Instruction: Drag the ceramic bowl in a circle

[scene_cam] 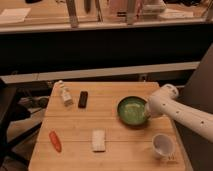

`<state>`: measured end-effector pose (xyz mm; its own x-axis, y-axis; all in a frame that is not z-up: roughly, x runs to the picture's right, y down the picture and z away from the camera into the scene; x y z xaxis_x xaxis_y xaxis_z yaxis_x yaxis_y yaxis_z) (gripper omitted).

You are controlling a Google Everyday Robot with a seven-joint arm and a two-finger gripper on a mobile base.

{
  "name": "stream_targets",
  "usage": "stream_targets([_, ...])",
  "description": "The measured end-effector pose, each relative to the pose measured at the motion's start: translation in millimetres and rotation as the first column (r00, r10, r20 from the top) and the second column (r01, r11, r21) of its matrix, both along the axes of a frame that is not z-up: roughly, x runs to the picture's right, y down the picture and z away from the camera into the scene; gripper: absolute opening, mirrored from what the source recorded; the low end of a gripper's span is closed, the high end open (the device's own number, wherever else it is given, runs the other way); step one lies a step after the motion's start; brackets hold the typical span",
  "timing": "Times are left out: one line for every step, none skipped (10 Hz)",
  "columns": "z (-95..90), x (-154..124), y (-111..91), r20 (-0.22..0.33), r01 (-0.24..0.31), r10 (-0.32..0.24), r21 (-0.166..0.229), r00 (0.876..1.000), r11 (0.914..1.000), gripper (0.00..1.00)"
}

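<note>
The ceramic bowl [132, 110] is a round shallow green dish with a dark rim, on the right half of the wooden table [75, 127]. My gripper [146, 113] reaches in from the right on a white arm and sits at the bowl's right rim, touching it. The small white cup [162, 145] stands in front of the bowl near the table's right front corner.
A black rectangular object [83, 99] and a small white bottle-like item [63, 93] lie at the back left. An orange carrot-like item [55, 141] lies front left, a white sponge-like block [98, 140] front centre. A dark shelf and counter run behind the table.
</note>
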<state>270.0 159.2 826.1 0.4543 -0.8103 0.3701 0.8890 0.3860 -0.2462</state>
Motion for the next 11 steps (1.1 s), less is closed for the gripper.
stream_targets([-5.7, -8.8, 5.7, 0.014, 0.021, -0.021, 0.0, 1.0, 0.9998, 0.01])
stream_targets([-11.0, -17.2, 10.8, 0.024, 0.038, -0.038, 0.0, 0.999, 0.9993, 0.01])
stream_targets([-14.7, -23.3, 14.7, 0.034, 0.05, -0.05, -0.001, 0.998, 0.9987, 0.01])
stream_targets([-18.5, -29.9, 17.7, 0.045, 0.065, -0.065, -0.002, 0.997, 0.9979, 0.01])
stream_targets([-19.2, -33.5, 17.7, 0.052, 0.077, -0.077, -0.002, 0.996, 0.997, 0.01])
stream_targets([-19.8, -40.3, 17.8, 0.062, 0.091, -0.09, -0.002, 0.994, 0.9959, 0.01])
stream_targets([-21.3, -51.0, 17.8, 0.076, 0.112, -0.111, 0.0, 0.991, 0.9937, 0.01])
stream_targets([-22.8, -64.9, 17.8, 0.094, 0.138, -0.137, 0.002, 0.986, 0.9905, 0.01])
stream_targets([-23.6, -70.0, 19.2, 0.103, 0.15, -0.15, 0.006, 0.983, 0.9886, 0.01])
stream_targets([-23.8, -70.0, 19.6, 0.105, 0.158, -0.158, 0.006, 0.982, 0.9874, 0.01])
stream_targets([-23.0, -70.4, 20.5, 0.113, 0.174, -0.174, 0.007, 0.978, 0.9847, 0.01])
